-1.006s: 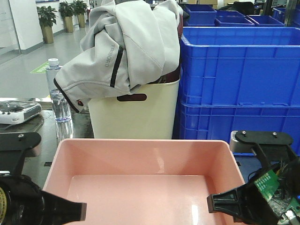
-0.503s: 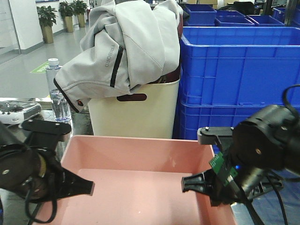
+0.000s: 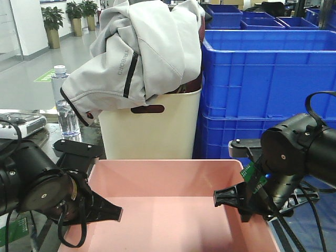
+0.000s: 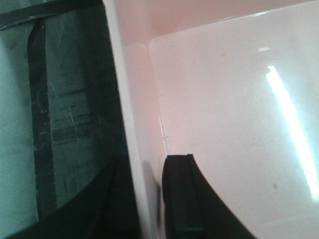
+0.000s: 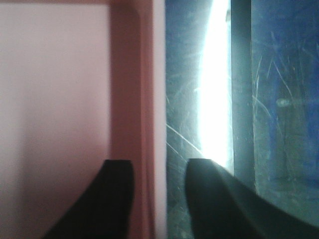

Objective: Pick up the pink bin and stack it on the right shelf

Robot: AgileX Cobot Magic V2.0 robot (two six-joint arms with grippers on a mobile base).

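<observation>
The pink bin (image 3: 173,205) fills the lower middle of the front view, with one arm on each side wall. My left gripper (image 3: 100,212) straddles its left wall; in the left wrist view (image 4: 148,164) the outer finger tucks against the rim and the inner finger (image 4: 182,199) sits by the wall, open around it. My right gripper (image 3: 236,202) straddles the right wall; in the right wrist view (image 5: 159,167) a strip of shelf shows between the outer finger (image 5: 214,199) and the rim. The right shelf (image 4: 70,99) (image 5: 184,99), shiny with black tape lines, lies just outside the bin.
Right behind the pink bin stands a tall cream bin (image 3: 149,123) draped with a grey jacket (image 3: 142,47). Stacked blue crates (image 3: 268,79) rise at the back right. A water bottle (image 3: 65,105) and a white device (image 3: 21,123) sit at the left.
Both arms have come inward in the front view. The pink bin has shifted to the right with them and looks narrower and farther away.
</observation>
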